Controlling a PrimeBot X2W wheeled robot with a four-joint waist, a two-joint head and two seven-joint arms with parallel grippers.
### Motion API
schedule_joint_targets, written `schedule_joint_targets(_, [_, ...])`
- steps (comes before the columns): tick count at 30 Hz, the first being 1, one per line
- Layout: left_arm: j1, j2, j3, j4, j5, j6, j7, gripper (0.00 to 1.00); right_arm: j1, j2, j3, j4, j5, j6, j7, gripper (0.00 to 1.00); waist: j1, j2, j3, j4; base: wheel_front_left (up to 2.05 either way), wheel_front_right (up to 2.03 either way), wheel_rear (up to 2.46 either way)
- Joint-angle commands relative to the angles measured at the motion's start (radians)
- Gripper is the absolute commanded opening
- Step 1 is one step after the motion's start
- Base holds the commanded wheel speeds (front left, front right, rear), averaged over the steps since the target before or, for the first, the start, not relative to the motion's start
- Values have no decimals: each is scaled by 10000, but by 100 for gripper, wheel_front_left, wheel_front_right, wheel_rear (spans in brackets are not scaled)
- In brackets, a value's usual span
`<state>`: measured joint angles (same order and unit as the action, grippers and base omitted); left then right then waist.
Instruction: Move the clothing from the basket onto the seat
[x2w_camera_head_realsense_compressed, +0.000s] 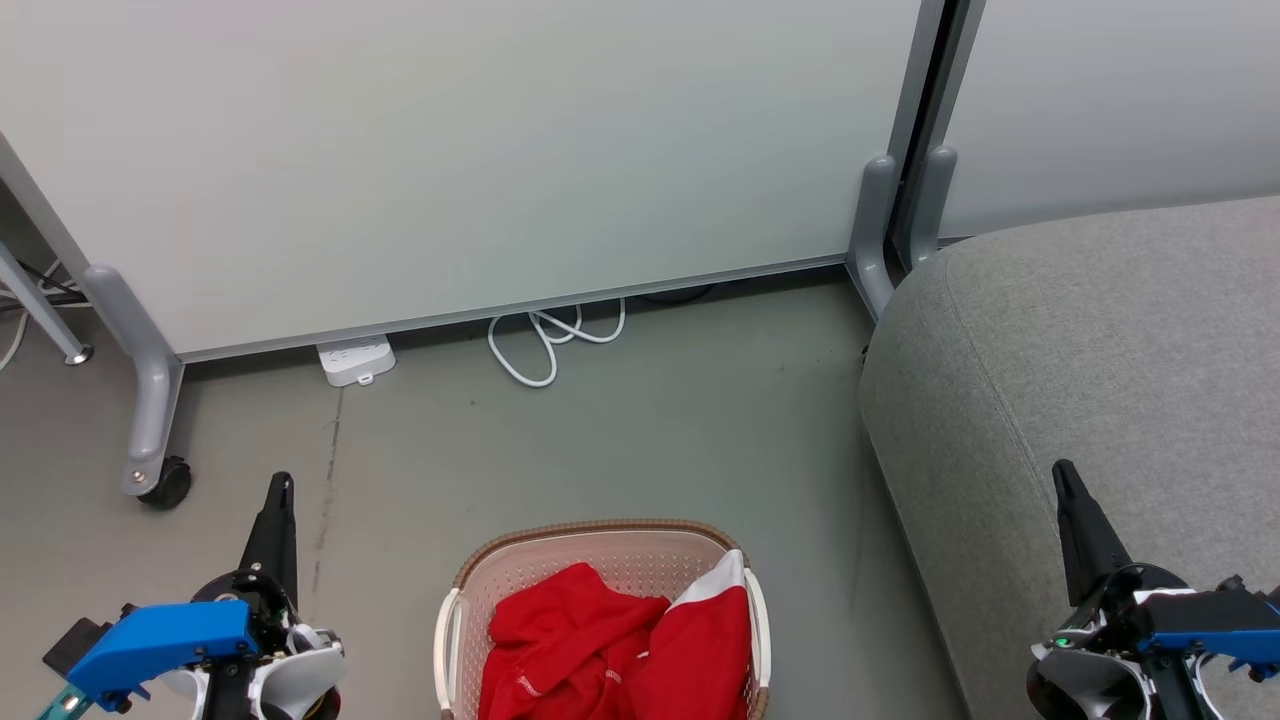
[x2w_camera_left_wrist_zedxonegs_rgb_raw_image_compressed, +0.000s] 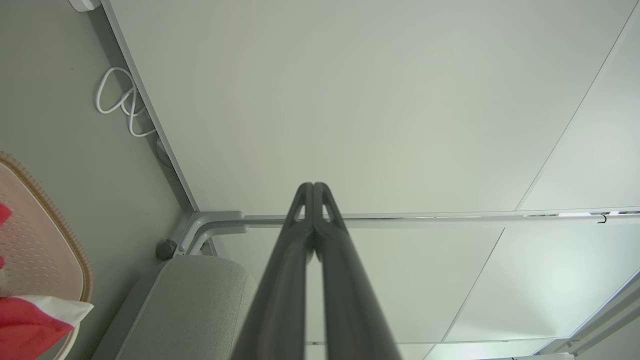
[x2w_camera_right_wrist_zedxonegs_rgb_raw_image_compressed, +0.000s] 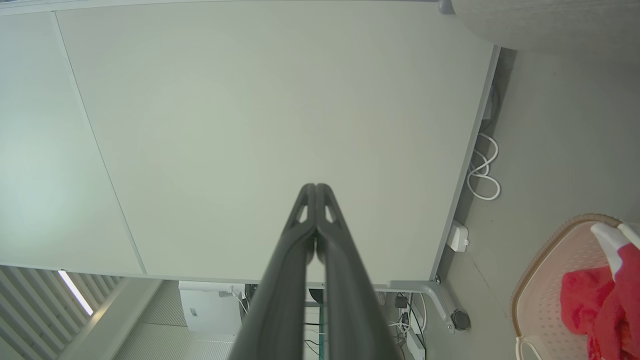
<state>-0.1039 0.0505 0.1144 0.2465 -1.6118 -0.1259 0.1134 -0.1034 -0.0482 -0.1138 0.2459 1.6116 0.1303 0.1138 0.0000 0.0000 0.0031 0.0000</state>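
Note:
The cream basket with a brown rim stands on the floor at the bottom centre of the head view. Red clothing with a white panel lies bunched inside it. The grey seat fills the right side, beside the basket. My left gripper is shut and empty, raised to the left of the basket. Over the seat's front part my right gripper is shut and empty too. The wrist views show each pair of fingertips pressed together, with the basket at the edge.
A pale partition panel on castor feet stands behind the basket. A white power strip and a looped white cable lie at its base. Grey floor lies between the panel and the basket.

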Motion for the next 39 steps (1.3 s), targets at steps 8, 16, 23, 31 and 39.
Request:
schedule_joint_targets(8, [-97,-6,13,-42,-25,-101,41,0,-109,-40,-6,-24,29,8,37,0,0,0,0,0,0,0,0])
schedule_joint_targets(16, [317,-53,-71,286,67,24,-132,100,270,57,89,331,-70,-13,-127,100,0,0,8,2,0,0,0])
schedule_joint_targets(23, [233,-45,-179,179,528,17,-486,100,196,47,210,295,-491,-11,-482,100,0,0,34,8,0,0,0])
schedule_joint_targets(31, [100,-37,-185,20,1562,9,-812,100,87,38,285,162,-1302,-9,-809,100,0,0,72,19,0,0,0])
schedule_joint_targets(39, [-30,-29,-257,-220,3055,34,-1155,100,-9,28,444,-71,-2750,-7,-1152,100,0,0,111,32,0,0,0])
